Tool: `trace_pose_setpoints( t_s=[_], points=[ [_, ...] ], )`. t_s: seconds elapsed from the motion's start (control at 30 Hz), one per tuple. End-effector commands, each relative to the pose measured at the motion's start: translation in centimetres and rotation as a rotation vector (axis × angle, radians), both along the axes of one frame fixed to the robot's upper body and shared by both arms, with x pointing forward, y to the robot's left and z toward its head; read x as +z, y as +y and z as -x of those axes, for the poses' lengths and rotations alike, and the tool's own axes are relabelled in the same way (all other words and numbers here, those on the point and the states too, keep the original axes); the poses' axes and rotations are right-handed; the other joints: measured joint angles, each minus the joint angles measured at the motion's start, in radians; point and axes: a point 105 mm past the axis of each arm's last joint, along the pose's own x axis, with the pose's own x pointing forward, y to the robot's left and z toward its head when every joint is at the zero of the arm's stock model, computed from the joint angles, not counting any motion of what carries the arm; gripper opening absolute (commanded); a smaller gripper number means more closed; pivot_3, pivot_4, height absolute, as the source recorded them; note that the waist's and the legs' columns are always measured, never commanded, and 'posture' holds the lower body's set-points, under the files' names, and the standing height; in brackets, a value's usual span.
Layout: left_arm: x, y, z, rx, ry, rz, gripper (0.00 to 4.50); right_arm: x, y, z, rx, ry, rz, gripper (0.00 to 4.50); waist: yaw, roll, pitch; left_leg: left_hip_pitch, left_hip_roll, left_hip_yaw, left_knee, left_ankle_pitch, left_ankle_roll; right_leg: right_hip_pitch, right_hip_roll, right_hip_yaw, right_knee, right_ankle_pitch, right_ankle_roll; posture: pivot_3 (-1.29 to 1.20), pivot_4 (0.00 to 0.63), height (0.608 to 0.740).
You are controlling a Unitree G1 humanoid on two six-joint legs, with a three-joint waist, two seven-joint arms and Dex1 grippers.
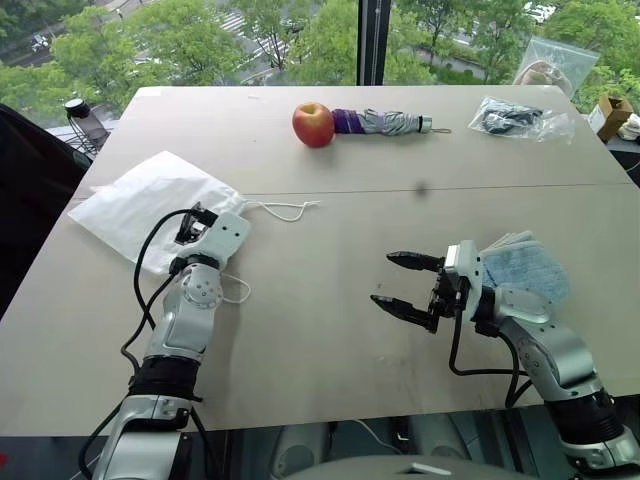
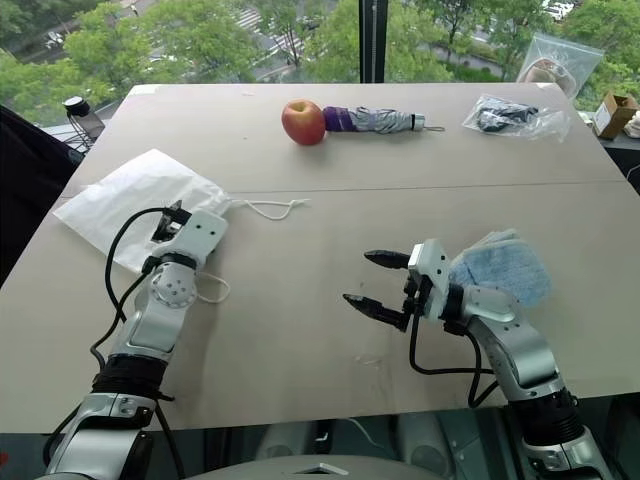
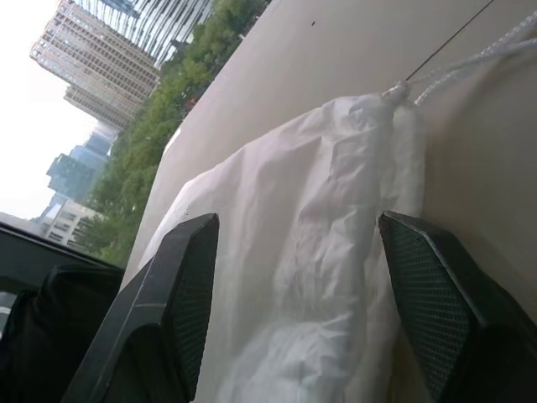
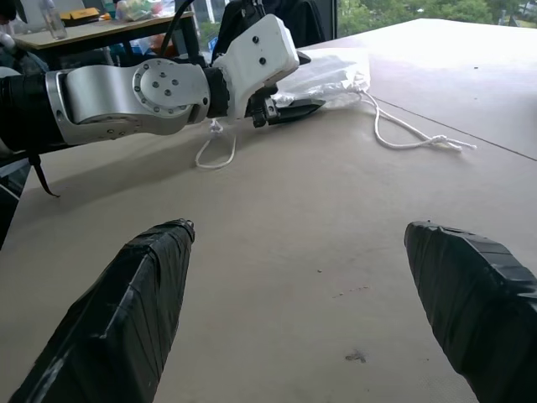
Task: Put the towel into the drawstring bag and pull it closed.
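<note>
Towel (image 1: 522, 267) lay on the desk (image 1: 320, 330) behind my spread, empty right claw (image 1: 404, 281) — left claw (image 3: 294, 311), jaws apart, straddled the drawstring bag (image 1: 150, 205) mouth. Next, I judged: pinch and open it.

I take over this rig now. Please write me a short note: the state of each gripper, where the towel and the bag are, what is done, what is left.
Left gripper: fingers open, one on each side of the mouth end of the drawstring bag; not closed on it.
Right gripper: open, empty, above the bare table, pointing toward the left arm.
Bag: flat on the table's left side, cords loose beside its mouth.
Towel: on the table at the right, behind the right wrist.
Done: nothing yet.
Left: open the bag, put the towel inside, pull the cords tight.
</note>
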Motion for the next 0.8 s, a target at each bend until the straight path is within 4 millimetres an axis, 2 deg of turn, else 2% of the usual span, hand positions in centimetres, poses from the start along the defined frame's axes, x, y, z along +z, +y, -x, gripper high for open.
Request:
trace_pose_setpoints(
  t_s=[0.03, 0.17, 0.37, 0.47, 0.6, 0.67, 0.8],
  points=[
    [0.7, 1.8, 0.5, 0.083, -0.028, 0.010, 3.12, 1.1, 0.3, 0.3, 0.022, -0.045, -0.019, 4.30, 0.000, 0.000, 0.000, 0.000, 0.000, 0.000, 0.000, 0.000, 0.000, 0.000, 0.000, 0.000, 0.000, 0.000, 0.000, 0.00, 0.150, 0.740],
    [0.6, 4.1, 1.0, 0.170, -0.038, 0.018, 3.12, 1.0, 0.4, 0.4, 0.019, -0.042, -0.025, 4.30, -0.001, 0.000, 0.000, 0.000, 0.000, 0.000, 0.000, 0.000, 0.000, 0.000, 0.000, 0.000, 0.000, 0.000, 0.000, 0.00, 0.150, 0.740],
    [0.1, 4.8, 0.5, 0.170, -0.017, 0.036, 3.12, 1.0, 0.4, 0.3, 0.017, -0.044, -0.026, 4.30, -0.001, 0.000, 0.000, 0.001, 0.000, 0.000, 0.000, 0.000, 0.000, 0.000, 0.000, 0.000, 0.002, 0.000, 0.000, 0.00, 0.150, 0.740],
    [-0.1, 5.1, 0.4, 0.168, -0.008, 0.047, 2.40, 1.0, 0.4, 0.3, 0.015, -0.048, -0.027, 4.30, -0.001, 0.000, 0.000, 0.002, 0.000, 0.000, 0.000, 0.000, 0.000, 0.000, 0.000, 0.000, 0.003, 0.000, 0.000, 0.00, 0.150, 0.740],
    [-0.5, 5.4, 0.6, 0.170, 0.002, 0.059, 0.27, 1.0, 0.4, 0.2, 0.012, -0.052, -0.027, 4.30, 0.001, 0.002, -0.002, 0.006, 0.000, 0.001, 0.000, 0.000, 0.000, 0.003, 0.000, 0.001, 0.005, 0.000, 0.000, 0.00, 0.150, 0.740],
    [-0.5, 5.6, 0.6, 0.175, -0.003, 0.064, 0.05, 1.0, 0.4, 0.2, 0.010, -0.052, -0.029, 4.30, 0.003, 0.002, -0.002, 0.012, 0.000, 0.001, -0.001, 0.000, 0.000, 0.008, -0.001, 0.001, 0.004, -0.001, 0.000, 0.00, 0.150, 0.740],
    [0.4, 5.4, 0.5, 0.155, -0.032, 0.044, 0.05, 1.1, 0.4, 0.0, -0.002, -0.052, -0.034, 4.30, 0.001, 0.001, -0.002, 0.015, 0.001, 0.003, -0.001, 0.000, 0.000, 0.011, -0.001, 0.002, 0.004, -0.003, -0.003, 0.00, 0.150, 0.740]
  ],
)
